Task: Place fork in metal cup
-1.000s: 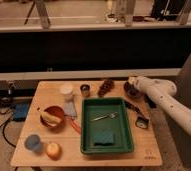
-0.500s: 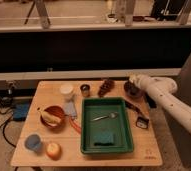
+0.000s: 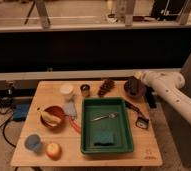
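A slim silver fork (image 3: 105, 117) lies at a slant inside the green tray (image 3: 88, 131), above a blue sponge (image 3: 105, 138). The metal cup (image 3: 85, 90), small and dark, stands upright behind the tray's left corner, right of the white cup (image 3: 66, 90). My gripper (image 3: 134, 87) is a pale shape at the table's back right, at the end of the white arm (image 3: 174, 97) that reaches in from the right. It hangs well right of the metal cup and behind the fork, with nothing visibly in it.
A brown bowl with a banana (image 3: 53, 116) and a red-handled utensil (image 3: 74, 124) lie left of the tray. A blue cup (image 3: 33, 142) and an apple (image 3: 53, 150) sit front left. A brown clustered object (image 3: 107, 87) stands behind the tray, a black-handled tool (image 3: 137, 114) to its right.
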You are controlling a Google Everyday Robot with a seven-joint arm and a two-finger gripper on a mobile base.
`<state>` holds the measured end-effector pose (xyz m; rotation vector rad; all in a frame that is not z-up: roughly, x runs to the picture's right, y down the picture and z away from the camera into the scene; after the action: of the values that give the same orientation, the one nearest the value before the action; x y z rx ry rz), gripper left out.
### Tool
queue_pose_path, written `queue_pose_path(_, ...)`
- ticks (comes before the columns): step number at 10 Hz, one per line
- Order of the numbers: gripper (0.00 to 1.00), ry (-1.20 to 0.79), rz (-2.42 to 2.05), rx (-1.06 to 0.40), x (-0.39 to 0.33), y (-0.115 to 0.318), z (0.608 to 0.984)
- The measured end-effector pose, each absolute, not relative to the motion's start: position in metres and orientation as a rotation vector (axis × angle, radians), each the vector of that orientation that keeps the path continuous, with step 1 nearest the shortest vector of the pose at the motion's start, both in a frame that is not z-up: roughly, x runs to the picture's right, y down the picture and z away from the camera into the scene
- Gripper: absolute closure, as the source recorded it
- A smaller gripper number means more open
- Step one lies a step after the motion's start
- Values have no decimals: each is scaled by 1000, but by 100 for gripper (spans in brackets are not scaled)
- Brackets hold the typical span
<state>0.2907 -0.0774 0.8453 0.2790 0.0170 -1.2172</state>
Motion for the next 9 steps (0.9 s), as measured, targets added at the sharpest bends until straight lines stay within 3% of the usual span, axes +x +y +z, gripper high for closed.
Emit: queue_pose_path(9,20,20,-1226,50,306,-93,882)
